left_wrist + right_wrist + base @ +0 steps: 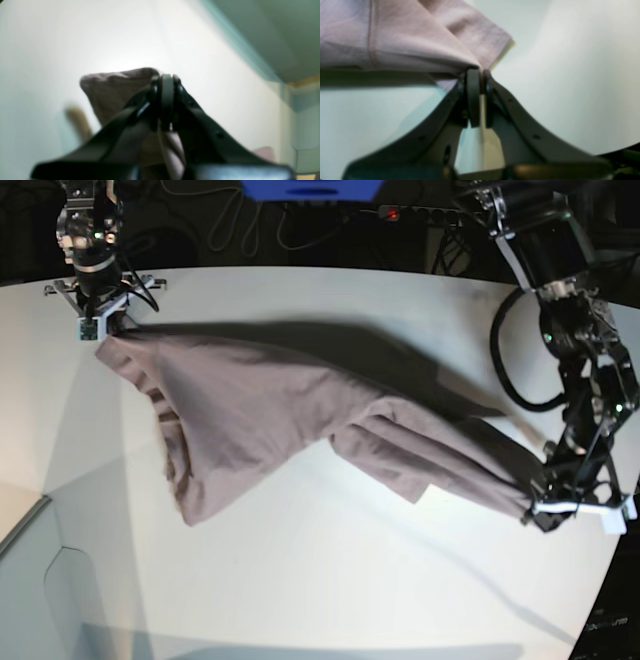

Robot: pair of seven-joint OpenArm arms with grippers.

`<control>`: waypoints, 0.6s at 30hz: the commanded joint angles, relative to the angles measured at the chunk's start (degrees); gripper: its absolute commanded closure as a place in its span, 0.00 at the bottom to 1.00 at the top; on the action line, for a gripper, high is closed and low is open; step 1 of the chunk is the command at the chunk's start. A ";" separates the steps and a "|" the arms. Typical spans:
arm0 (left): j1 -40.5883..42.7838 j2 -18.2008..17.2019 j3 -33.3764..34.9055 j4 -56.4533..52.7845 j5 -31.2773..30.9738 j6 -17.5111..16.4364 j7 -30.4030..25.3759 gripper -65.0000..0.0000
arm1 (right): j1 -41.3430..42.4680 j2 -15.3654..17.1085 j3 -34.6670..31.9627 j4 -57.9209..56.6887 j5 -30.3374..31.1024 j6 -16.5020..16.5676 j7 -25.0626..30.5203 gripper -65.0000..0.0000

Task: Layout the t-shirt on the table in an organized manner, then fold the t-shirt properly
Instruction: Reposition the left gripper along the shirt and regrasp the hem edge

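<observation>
In the base view the mauve t-shirt (290, 420) stretches in a long diagonal band across the white table (330, 580), from the upper left of the frame down to the lower right. The left gripper (540, 510), at the lower right of that frame, is clenched on one end of the cloth, which bunches into narrow folds as it runs into the jaws. The right gripper (103, 328), at the upper left near the table's far edge, is clamped on the opposite end, and the fabric fans out wider below it. Between the two grips the middle of the shirt is held up off the tabletop, with a loose folded lobe hanging toward the centre of the frame and a broad dark shadow along its upper edge.

The left wrist view shows the left gripper (167, 100) with its pads pressed together at mid-frame, the t-shirt (112, 92) rising behind them and more cloth gathered below between the dark fingers; the table (62, 45) fills the blurred background.

In the right wrist view the right gripper (479, 75) pinches a corner of the t-shirt (395, 37), which spreads across the upper left of the frame with a stitched seam visible. The table (570, 87) lies beneath, its curved edge at the lower right.
</observation>
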 commanded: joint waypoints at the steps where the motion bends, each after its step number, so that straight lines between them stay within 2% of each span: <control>1: -3.43 -0.24 1.20 1.08 -0.69 -0.39 -1.99 1.00 | -0.30 0.57 0.18 0.48 -0.10 0.08 -0.12 1.00; 5: -10.02 1.96 6.91 -1.64 -0.60 -0.39 -2.16 1.00 | -0.39 0.57 0.27 0.48 -0.18 0.08 -0.21 1.00; 11: -19.16 6.62 11.04 -13.69 -0.60 -0.39 -2.51 1.00 | -1.53 0.48 0.18 0.92 -0.18 0.08 -0.21 1.00; 15: -22.59 8.29 16.23 -23.80 -0.60 -0.39 -10.86 1.00 | -1.53 0.48 0.27 0.75 -0.18 0.08 -0.21 1.00; 18: -25.84 8.38 23.09 -32.85 -0.69 -0.39 -18.07 1.00 | -1.53 0.48 0.45 0.66 -0.18 0.08 -0.21 1.00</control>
